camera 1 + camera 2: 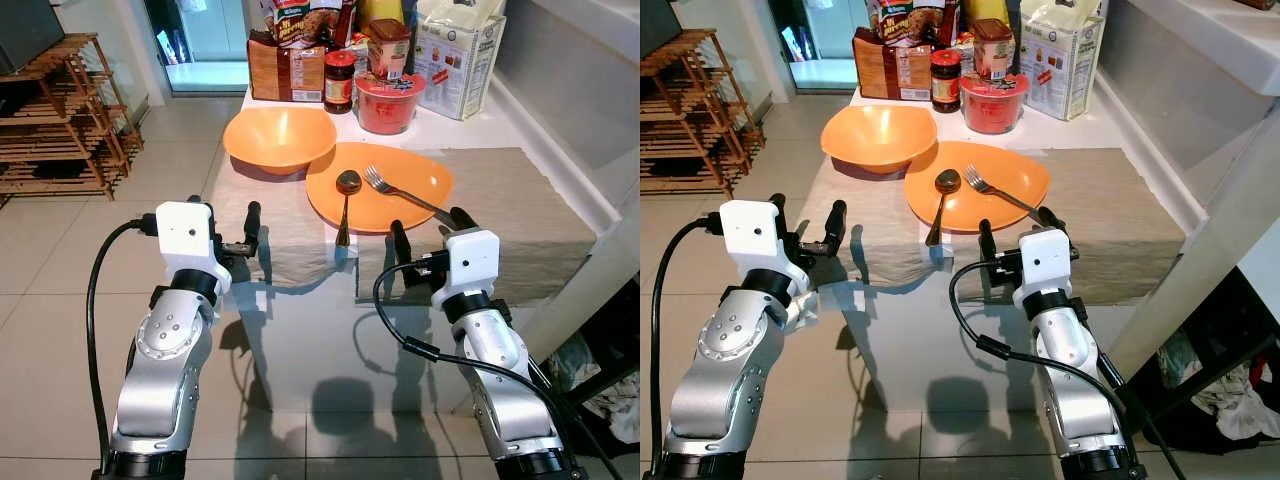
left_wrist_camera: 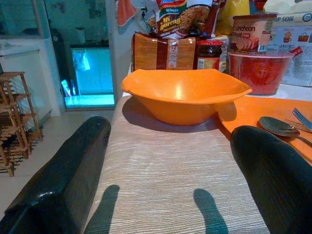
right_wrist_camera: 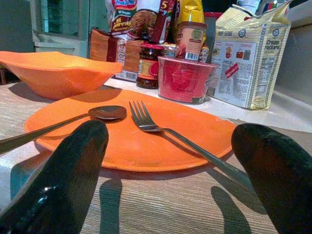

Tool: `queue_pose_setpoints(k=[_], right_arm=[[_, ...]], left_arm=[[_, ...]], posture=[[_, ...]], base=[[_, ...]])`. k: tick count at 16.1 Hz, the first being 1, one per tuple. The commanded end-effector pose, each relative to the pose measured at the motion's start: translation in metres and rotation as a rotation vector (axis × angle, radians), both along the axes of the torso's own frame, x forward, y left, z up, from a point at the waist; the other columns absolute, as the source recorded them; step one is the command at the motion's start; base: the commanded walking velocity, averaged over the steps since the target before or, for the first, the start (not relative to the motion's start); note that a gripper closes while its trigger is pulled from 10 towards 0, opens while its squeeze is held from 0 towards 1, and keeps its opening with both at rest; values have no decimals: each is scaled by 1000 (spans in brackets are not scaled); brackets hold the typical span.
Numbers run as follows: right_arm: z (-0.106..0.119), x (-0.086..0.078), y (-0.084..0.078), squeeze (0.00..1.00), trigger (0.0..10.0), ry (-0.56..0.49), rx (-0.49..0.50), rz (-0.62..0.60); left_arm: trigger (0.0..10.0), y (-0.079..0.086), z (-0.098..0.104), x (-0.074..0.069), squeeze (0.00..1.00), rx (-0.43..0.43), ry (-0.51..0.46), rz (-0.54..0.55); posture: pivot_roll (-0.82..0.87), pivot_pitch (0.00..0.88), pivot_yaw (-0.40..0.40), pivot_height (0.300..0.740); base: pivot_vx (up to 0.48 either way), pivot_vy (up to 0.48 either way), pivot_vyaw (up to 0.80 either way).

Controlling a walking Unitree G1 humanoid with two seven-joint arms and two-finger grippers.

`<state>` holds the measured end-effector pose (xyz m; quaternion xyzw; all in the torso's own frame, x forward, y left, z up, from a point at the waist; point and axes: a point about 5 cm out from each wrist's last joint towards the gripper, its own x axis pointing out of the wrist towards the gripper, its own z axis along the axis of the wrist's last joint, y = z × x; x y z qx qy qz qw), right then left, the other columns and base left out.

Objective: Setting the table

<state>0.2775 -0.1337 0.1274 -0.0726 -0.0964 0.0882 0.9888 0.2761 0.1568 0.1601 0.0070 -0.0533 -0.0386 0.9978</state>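
Bare beige woven runner (image 1: 500, 215) lies open on the worktop right of the flat orange plate (image 1: 415, 178); the deep orange bowl (image 1: 279, 137) and stacked food packets (image 1: 460, 60) block the far end.

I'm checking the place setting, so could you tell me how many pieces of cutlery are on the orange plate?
2: a spoon on the orange plate's left side, handle overhanging the near rim, and a fork lying diagonally across its middle. None seems hidden.
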Motion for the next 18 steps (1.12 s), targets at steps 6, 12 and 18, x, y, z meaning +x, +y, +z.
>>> queue_pose_setpoints(k=[6,12,18], right_arm=[[-3,1,1,0,10000,11,-8,6],[-4,0,3,0,10000,16,-7,18],[-1,0,2,0,10000,9,-14,24]], left_arm=[[10000,-1,3,3,0,9,-5,-9],[10000,2,3,3,0,-9,-5,3],[10000,0,9,10,0,-3,28,-27]], posture=[[-63,0,58,740],[-59,0,56,740],[-63,0,53,740]], base=[[306,-367,0],[106,-119,0],[0,0,0]])
